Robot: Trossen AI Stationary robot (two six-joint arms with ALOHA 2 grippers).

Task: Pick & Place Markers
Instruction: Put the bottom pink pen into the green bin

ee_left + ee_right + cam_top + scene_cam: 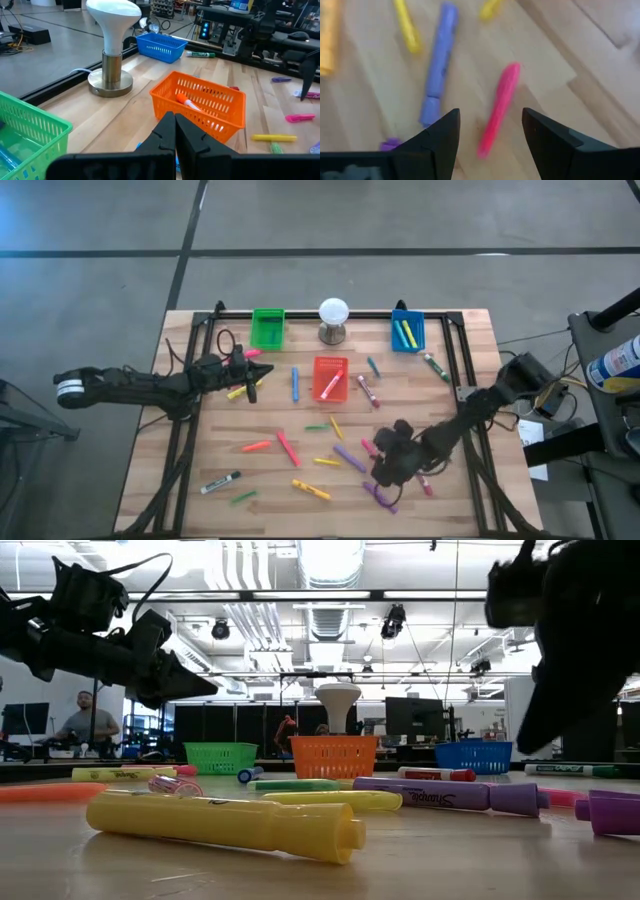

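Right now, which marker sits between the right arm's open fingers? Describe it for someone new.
Find the orange plastic bin at mid-table, then the right gripper toward the near right corner. Below it lies a pink capped marker, beside a longer purple marker; it is the only pink one there.

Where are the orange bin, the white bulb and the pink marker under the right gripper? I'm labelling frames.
orange bin [210,102]: left wrist view, front wall.
white bulb [333,310]: high view, dome.
pink marker [501,102]: right wrist view, mid-barrel.

overhead; table-level; two wrist views
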